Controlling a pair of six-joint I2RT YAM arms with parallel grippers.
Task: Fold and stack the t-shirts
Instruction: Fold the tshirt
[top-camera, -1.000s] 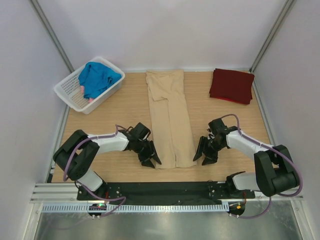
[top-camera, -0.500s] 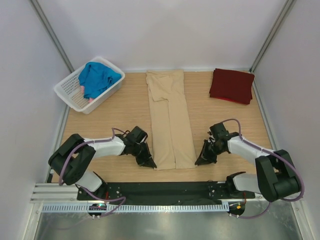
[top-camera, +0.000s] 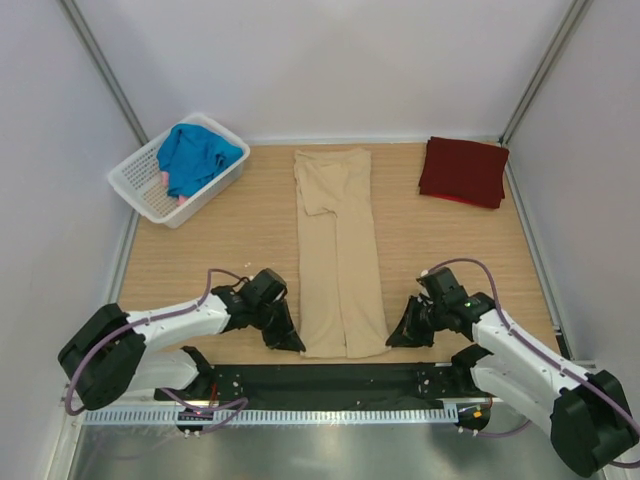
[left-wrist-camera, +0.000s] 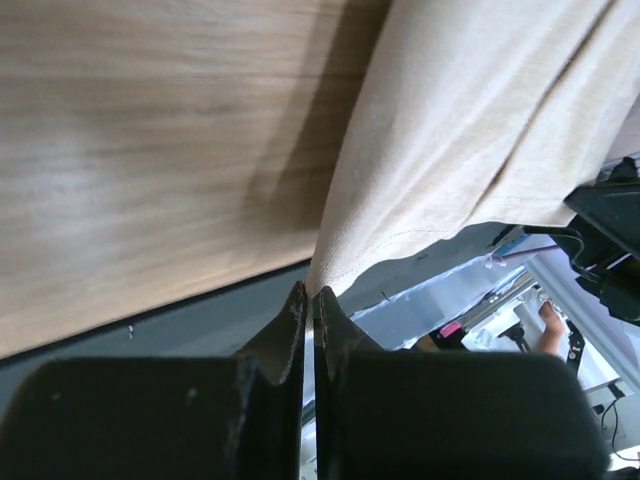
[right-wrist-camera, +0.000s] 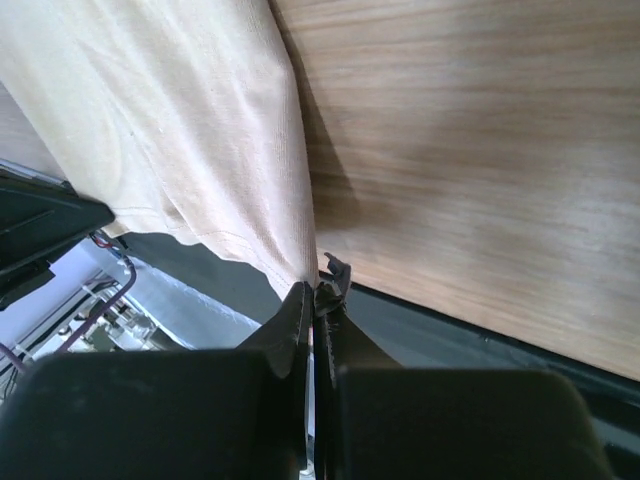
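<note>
Your left end effector (top-camera: 288, 340) and right end effector (top-camera: 399, 336) are each closed tight, apparently on a near hem corner of the tan pair of trousers (top-camera: 338, 250). It lies as a long strip along the surface (top-camera: 220, 250), so both corners can lift evenly for folding.

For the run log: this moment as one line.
left gripper: shut on tan trousers corner | right gripper: shut on other corner | maroon t-shirt: folded, far right

A light wooden table (top-camera: 200, 250) sits inside plain white walls (top-camera: 330, 60) on three sides, with grey metal posts (top-camera: 99, 62) at the back corners. A black strip (top-camera: 330, 382) and a slotted rail (top-camera: 330, 415) edge its near side. The light is soft and even.
</note>
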